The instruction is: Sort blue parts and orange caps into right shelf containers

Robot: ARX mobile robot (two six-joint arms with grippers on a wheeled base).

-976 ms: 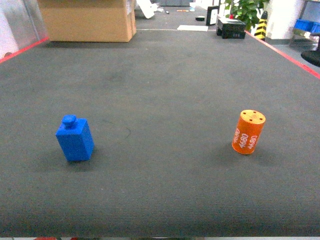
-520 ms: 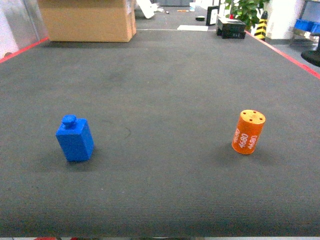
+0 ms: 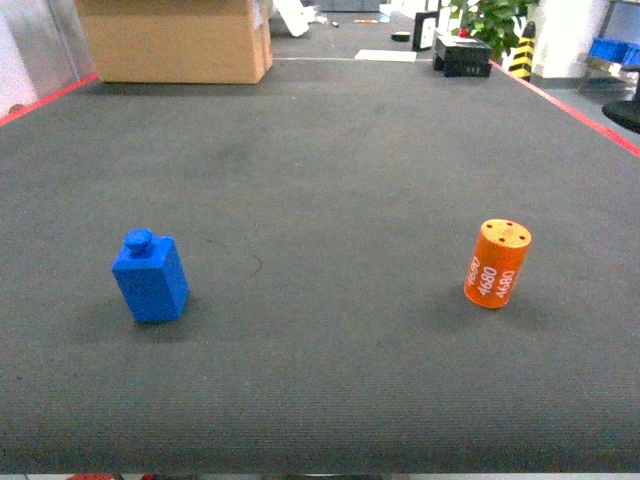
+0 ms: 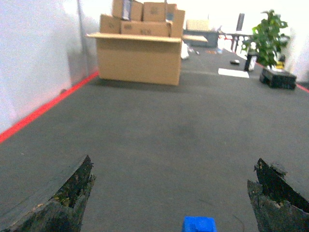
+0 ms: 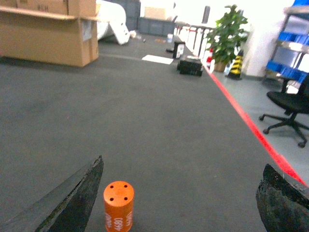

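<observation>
A blue part (image 3: 150, 278), a block with a round knob on top, stands on the dark mat at the left. In the left wrist view only its top (image 4: 199, 224) shows at the bottom edge, below and between the fingers of my open left gripper (image 4: 174, 166). An orange cap (image 3: 497, 264), a cylinder marked 4680, stands at the right. It (image 5: 119, 206) appears close to the left finger of my open right gripper (image 5: 183, 164), untouched. Blue right shelf containers (image 5: 284, 67) sit on a rack far to the right (image 3: 612, 50). Neither gripper shows in the head view.
A large brown cardboard box (image 3: 175, 40) stands at the mat's far left. Red tape lines (image 3: 570, 105) mark the mat's side edges. A black case (image 3: 462, 55) sits at the mat's far end; a potted plant (image 5: 227, 36) and an office chair (image 5: 289, 108) lie beyond the right edge.
</observation>
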